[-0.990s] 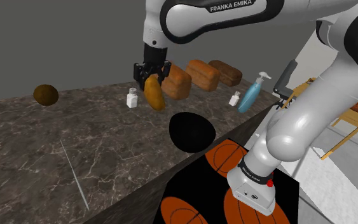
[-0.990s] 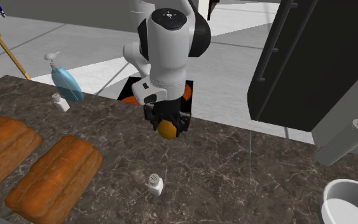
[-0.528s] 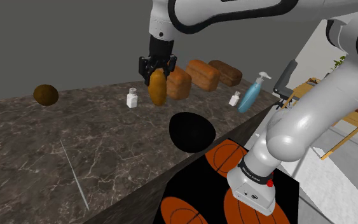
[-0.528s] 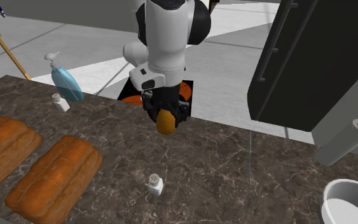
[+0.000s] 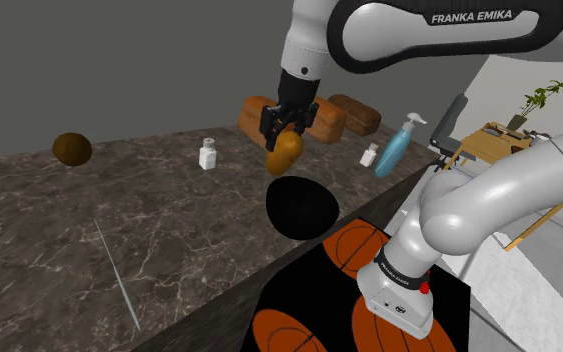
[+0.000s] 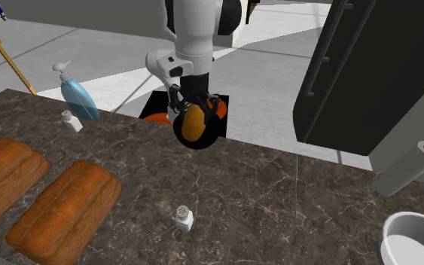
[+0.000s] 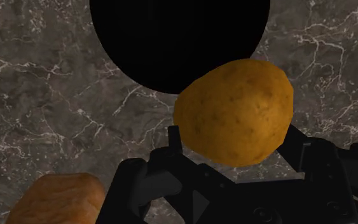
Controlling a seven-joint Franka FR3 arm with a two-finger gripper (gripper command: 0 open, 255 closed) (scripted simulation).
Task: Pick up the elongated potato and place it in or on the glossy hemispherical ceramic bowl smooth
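Dark veined marble makes up the counter (image 5: 89, 250) in the shoulder view, under a plain grey wall. Above its near edge hangs the gripper (image 5: 287, 134), pinching the upper end of the elongated potato (image 5: 285, 152), which is clear of the surface. The potato's long axis runs roughly from 1 o'clock down to 7 o'clock. At about 6 o'clock of the potato the black bowl (image 5: 302, 207) sits on the counter, with a gap between them. Its inside reads as flat black, so I cannot tell whether anything lies in it. A white shaker (image 5: 208, 154) stands at 9 o'clock of the gripper and a round brown lump (image 5: 72, 149) lies well beyond it. The loaves (image 5: 324, 118) sit at 1 o'clock and a blue pump bottle (image 5: 394, 148) at 3 o'clock.

From the second exterior view the gripper (image 6: 192, 110) comes down from 12 o'clock with the elongated potato (image 6: 193, 125) clasped. The black bowl (image 6: 201, 144) shows as a dark disc behind and below it. Far off at 4 o'clock a white bowl (image 6: 388, 239) looks empty.

Looking along the gripper (image 7: 234, 153) in the wrist view, both fingers (image 7: 174, 143) press the sides of the elongated potato (image 7: 234, 111). The black bowl (image 7: 177, 38) lies beyond the fingertips, its rim overlapped by the potato's far end. One loaf (image 7: 56, 197) sits beside the gripper's body.

I judge the potato to be over the rim rather than the middle. The next move calls for a short carry onward, then a lowering before release.
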